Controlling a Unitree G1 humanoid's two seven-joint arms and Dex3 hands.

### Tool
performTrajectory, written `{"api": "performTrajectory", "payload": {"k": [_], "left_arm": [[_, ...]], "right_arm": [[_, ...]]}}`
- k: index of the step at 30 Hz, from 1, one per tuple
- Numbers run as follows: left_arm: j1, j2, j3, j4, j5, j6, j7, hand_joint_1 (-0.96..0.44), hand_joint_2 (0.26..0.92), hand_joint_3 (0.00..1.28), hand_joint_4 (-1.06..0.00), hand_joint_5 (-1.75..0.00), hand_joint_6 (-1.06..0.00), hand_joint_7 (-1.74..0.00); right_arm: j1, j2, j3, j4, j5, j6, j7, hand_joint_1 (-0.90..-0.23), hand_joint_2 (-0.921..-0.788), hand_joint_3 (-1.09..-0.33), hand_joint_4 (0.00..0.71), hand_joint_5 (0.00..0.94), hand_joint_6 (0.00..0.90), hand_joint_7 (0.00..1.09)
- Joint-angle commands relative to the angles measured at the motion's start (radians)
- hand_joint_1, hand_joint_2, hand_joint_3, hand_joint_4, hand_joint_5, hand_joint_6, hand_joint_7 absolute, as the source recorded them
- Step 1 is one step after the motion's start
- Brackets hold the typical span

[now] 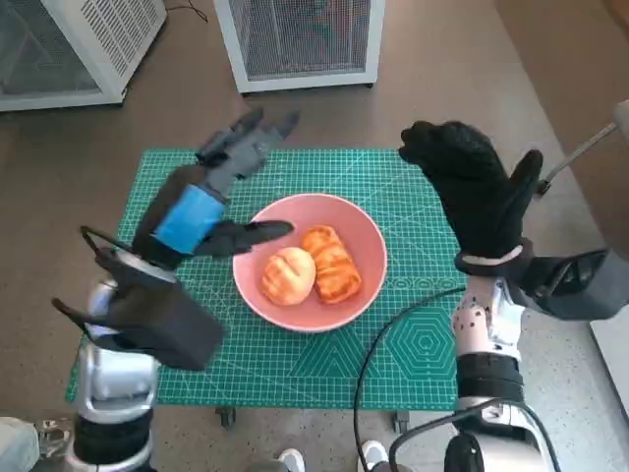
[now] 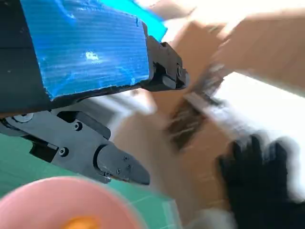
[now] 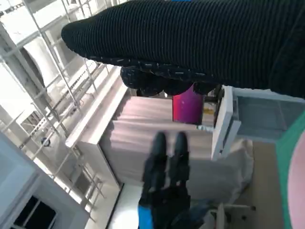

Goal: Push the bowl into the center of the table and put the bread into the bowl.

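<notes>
With both bread rolls (image 1: pixel 310 272) in the pink bowl (image 1: pixel 369 236), left hand (image 1: pixel 211 192) and right hand (image 1: pixel 472 187) spread empty above it; a careless retreat could knock the bowl off-center.

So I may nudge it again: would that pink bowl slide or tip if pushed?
The bowl looks wide and shallow, so it would probably slide rather than tip. The green mat under it may add some drag. The two bread rolls inside add a little weight low down, likely steadying it.
</notes>
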Motion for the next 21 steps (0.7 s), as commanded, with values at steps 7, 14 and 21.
{"api": "performTrajectory", "payload": {"k": [7, 14, 21], "left_arm": [[-0.018, -0.04, 0.086, 0.138, -0.254, -0.185, 0.045, -0.59, 0.921, 0.36, -0.22, -0.03, -0.3, -0.01], [-0.039, -0.044, 0.103, 0.155, -0.394, -0.179, 0.024, -0.64, 0.921, 0.37, -0.22, -0.02, -0.3, -0.02], [-0.052, -0.026, 0.113, 0.122, -0.496, -0.112, 0.016, -0.64, 0.921, 0.36, -0.22, -0.02, -0.31, -0.02]], "right_arm": [[-0.072, -0.014, 0.023, 0.054, -0.067, -0.046, -0.066, -0.445, -0.921, -0.404, 0.433, 0.0, 0.597, 0.0], [-0.111, -0.021, 0.03, 0.089, -0.085, -0.077, -0.075, -0.453, -0.921, -0.399, 0.39, 0.0, 0.566, 0.0], [-0.142, -0.03, 0.034, 0.113, -0.103, -0.096, -0.088, -0.447, -0.921, -0.396, 0.382, 0.0, 0.559, 0.0]]}}
